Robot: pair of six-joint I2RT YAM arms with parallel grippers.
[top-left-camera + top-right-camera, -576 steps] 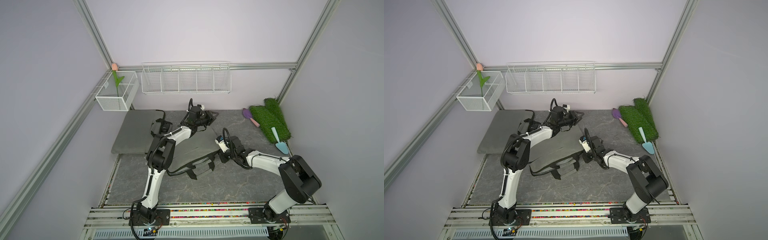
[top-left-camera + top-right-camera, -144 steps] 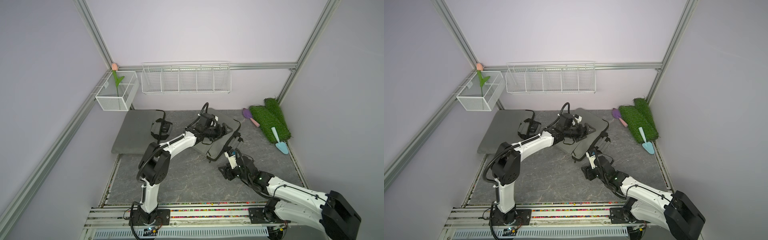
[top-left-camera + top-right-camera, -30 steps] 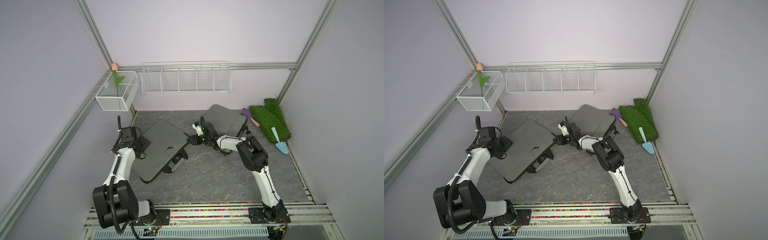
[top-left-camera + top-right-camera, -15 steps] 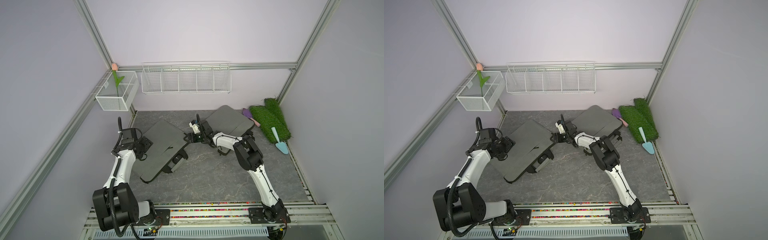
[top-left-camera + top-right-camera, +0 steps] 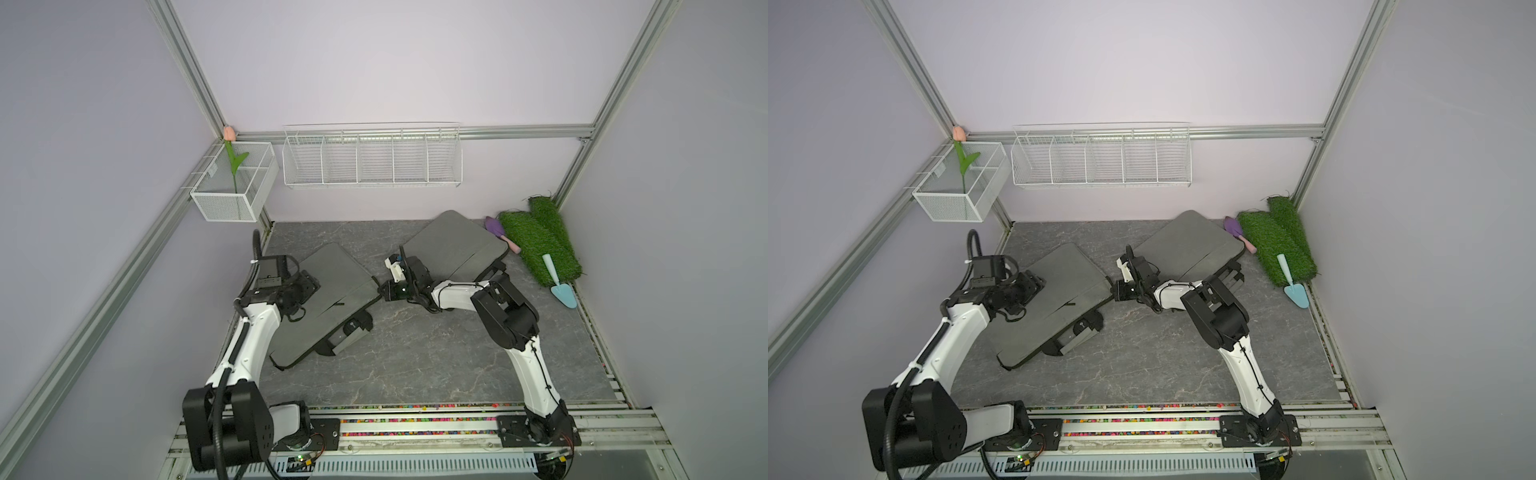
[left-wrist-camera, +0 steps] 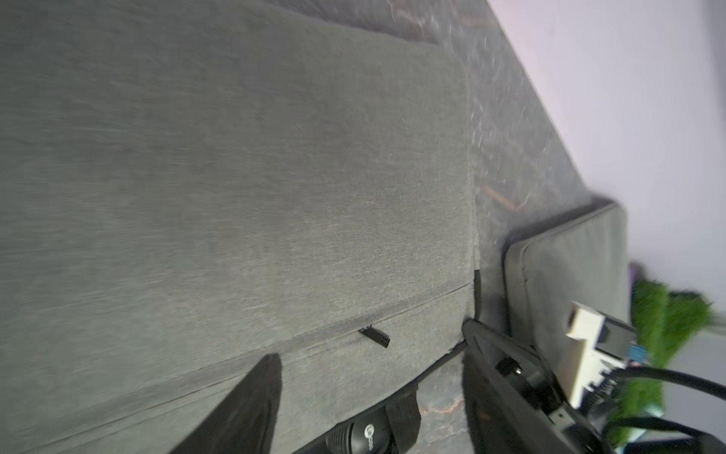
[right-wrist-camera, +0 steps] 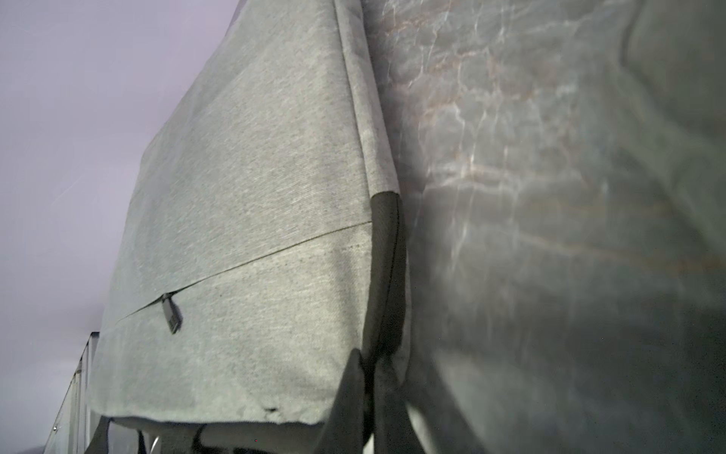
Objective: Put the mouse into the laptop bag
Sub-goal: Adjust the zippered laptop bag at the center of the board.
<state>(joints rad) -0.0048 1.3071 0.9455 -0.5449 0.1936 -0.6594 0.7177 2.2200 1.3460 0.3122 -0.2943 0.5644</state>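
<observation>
two grey bags lie on the dark table (image 5: pixel 415 357). the laptop bag (image 5: pixel 318 322) that both arms reach for lies flat on the robot's left side. the other grey bag (image 5: pixel 453 249) lies apart from it, near the back wall. the right gripper (image 5: pixel 385 291) sits at the corner of the laptop bag that points to the middle of the table. its jaws are squeezed tight, and in the right wrist view they look pinched on the black edge band (image 7: pixel 387 267) that runs down that corner. i think it grabs there to hold the bag in place or pull it flat, so the other arm can work on it. the left gripper (image 5: pixel 309 286) hangs over the side of the same bag nearest the left wall. its jaws are spread wide with nothing in them. only grey cloth shows under them, and i cannot tell if they touch it. i think it is open so it can go for the little zip pull (image 6: pixel 374 338), which lies on top of the bag between the two grippers. the zip line looks closed for most of its way, so the bag likely has to be opened first. i cannot see the mouse in any view, so i cannot tell where it is
</observation>
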